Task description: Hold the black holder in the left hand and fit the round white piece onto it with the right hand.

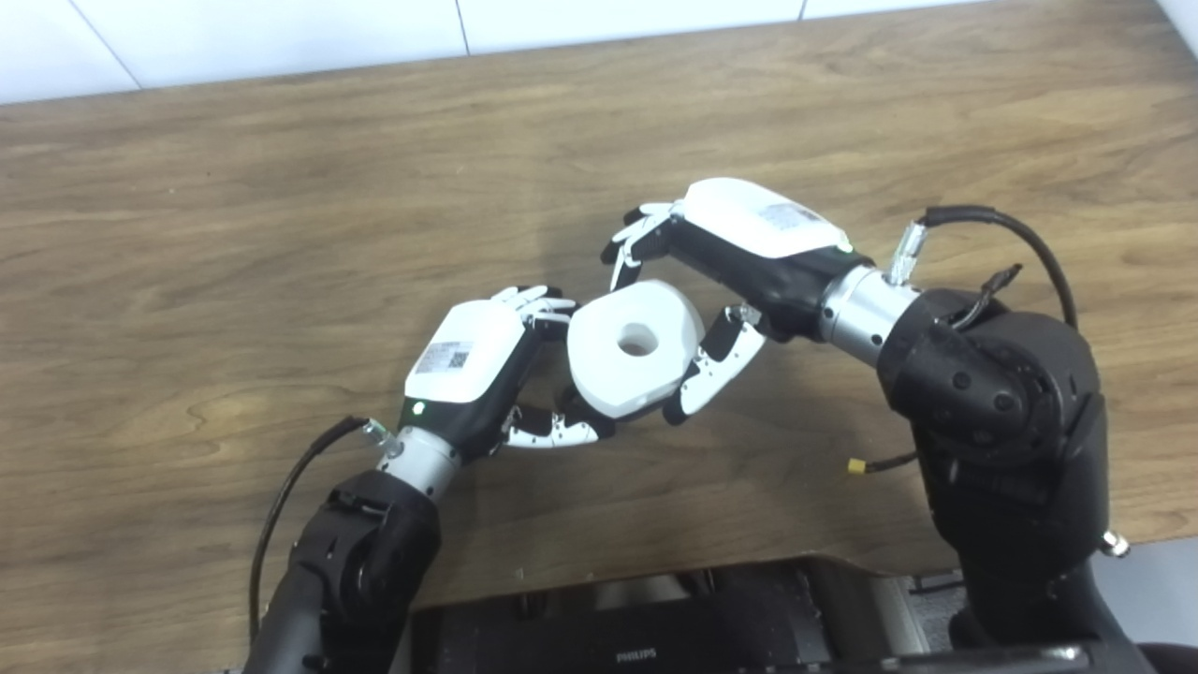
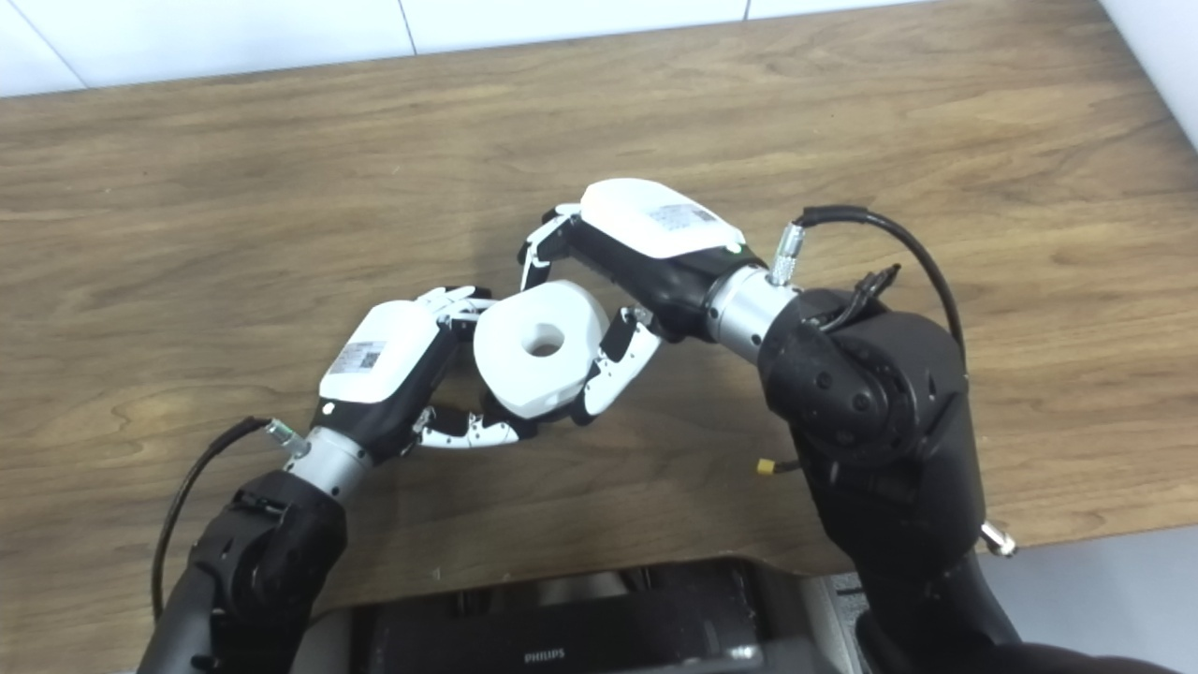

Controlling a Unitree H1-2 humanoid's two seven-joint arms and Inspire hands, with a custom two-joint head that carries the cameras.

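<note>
The round white piece (image 1: 618, 374), thick with a centre hole, is tilted up above the middle of the wooden table (image 1: 281, 187). My right hand (image 1: 739, 243) comes from the right and is shut on it, fingers over its top edge and thumb along its right side. My left hand (image 1: 473, 360) sits at its left, fingers curled against the piece's left edge and thumb reaching under it. The black holder is almost wholly hidden behind the white piece; only a dark sliver (image 1: 573, 404) shows by the left thumb, and the left hand seems closed on it.
The table's front edge (image 1: 749, 562) runs just below both forearms, with a dark Philips unit (image 1: 636, 646) beneath it. A cable with a yellow tip (image 1: 855, 465) hangs by the right forearm. White wall tiles (image 1: 281, 37) border the far edge.
</note>
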